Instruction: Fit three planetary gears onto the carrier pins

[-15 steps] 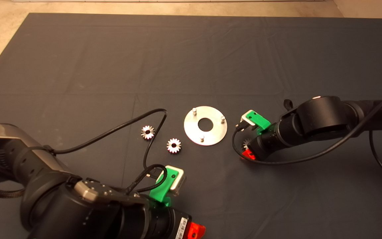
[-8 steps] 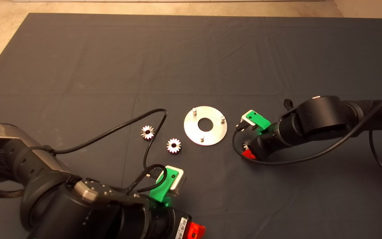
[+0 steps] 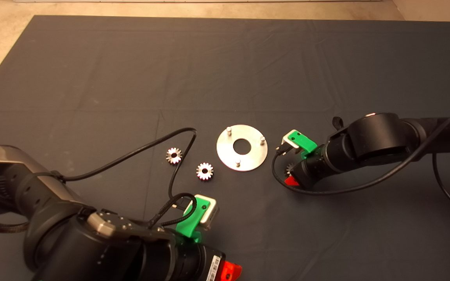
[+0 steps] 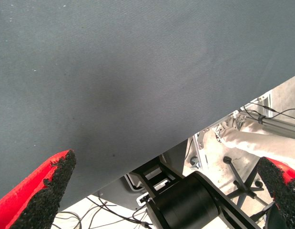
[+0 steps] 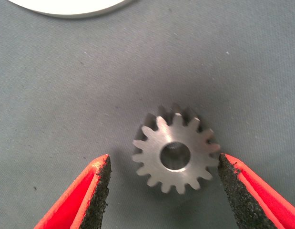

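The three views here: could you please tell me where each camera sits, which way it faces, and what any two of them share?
Head view: above, looking down at the mat, disc, two loose gears; both arms enter.
Left wrist view: on the parked left tool, open, seeing the mat edge and floor beyond.
Right wrist view: on the right tool, open, straddling the third gear without gripping it.
Shared: head and right wrist views both show that gear and the disc's rim.

Warm, dim light falls from overhead on the mat point(image 3: 225, 78), giving the head view an orange tint. The disc point(image 3: 248, 158) glares softly. Close up, the gear point(image 5: 176, 153) looks crisp, casting 1 soft shadow; the disc's edge there washes out white.
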